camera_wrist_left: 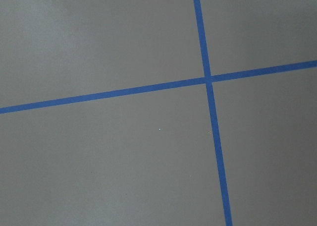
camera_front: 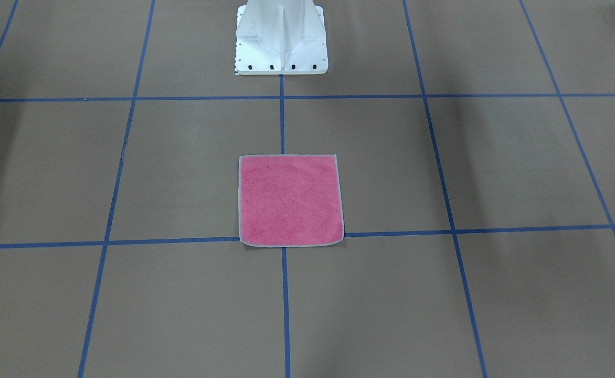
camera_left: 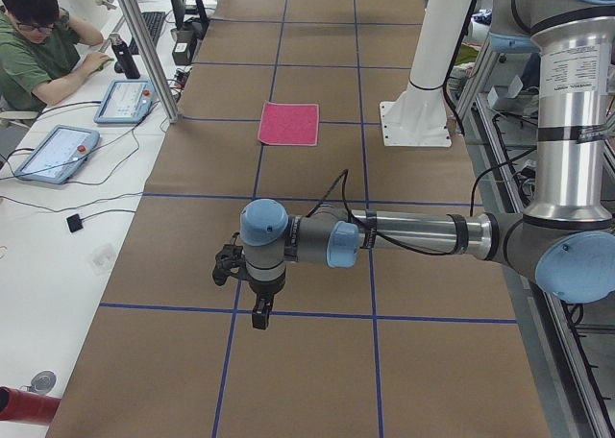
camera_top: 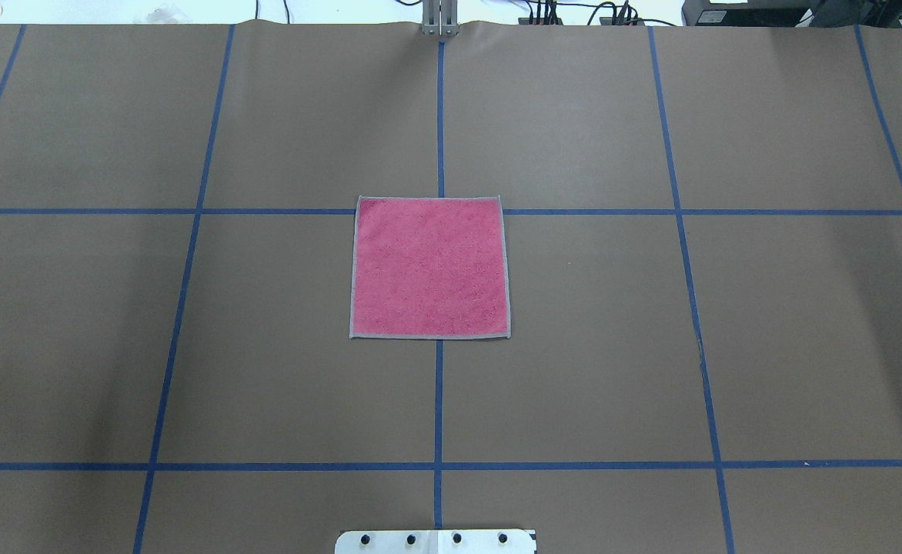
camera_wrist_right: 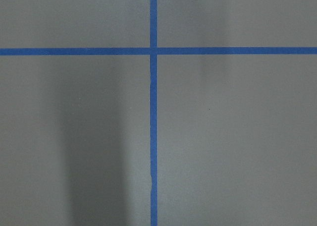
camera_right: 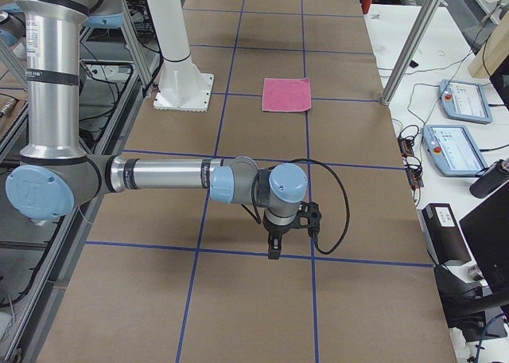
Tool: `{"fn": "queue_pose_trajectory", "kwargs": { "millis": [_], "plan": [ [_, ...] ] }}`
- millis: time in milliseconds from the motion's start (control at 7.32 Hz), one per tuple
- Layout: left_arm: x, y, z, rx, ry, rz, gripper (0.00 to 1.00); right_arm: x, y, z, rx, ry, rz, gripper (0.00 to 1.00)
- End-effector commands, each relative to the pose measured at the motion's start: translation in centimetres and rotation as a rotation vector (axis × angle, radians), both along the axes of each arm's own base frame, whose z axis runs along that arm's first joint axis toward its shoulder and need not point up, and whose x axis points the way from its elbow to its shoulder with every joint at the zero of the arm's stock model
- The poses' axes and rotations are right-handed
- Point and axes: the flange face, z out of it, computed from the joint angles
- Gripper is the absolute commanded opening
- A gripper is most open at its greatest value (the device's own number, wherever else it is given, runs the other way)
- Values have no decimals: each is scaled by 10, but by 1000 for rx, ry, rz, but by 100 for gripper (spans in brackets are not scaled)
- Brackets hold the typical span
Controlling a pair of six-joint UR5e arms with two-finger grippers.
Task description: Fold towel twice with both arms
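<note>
The towel [camera_front: 290, 200] lies flat and unfolded, pink face up, at the middle of the table, in front of the white pedestal; it also shows in the overhead view [camera_top: 430, 267] and both side views [camera_left: 289, 124] [camera_right: 287, 94]. My left gripper [camera_left: 256, 310] hangs over the table's left end, far from the towel, pointing down. My right gripper [camera_right: 274, 247] hangs over the right end, also far from the towel. Both show only in the side views, so I cannot tell whether they are open or shut. The wrist views show only bare table.
Brown table paper with a blue tape grid [camera_top: 439, 400]. The white pedestal base [camera_front: 281, 39] stands at the robot's side. Off the far edge are an operator [camera_left: 34, 44], pendants [camera_left: 56, 152] [camera_right: 449, 150] and aluminium posts [camera_left: 144, 49] [camera_right: 413, 44].
</note>
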Motion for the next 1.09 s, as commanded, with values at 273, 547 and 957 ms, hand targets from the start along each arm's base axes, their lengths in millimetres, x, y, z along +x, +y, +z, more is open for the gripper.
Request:
{"fn": "queue_pose_trajectory", "kwargs": {
  "millis": [273,547,957],
  "plan": [
    [2,-2,-4,16,16,4,100,0,-3,-5,12,-2,0,100],
    [10,-21,-26,45,34,9,100,-2,-24,-33,72,-7,-2,100],
    [57,-97,-130,93,80,-75,100,-50,-98,-122,93,-16,65,100]
  ]
}}
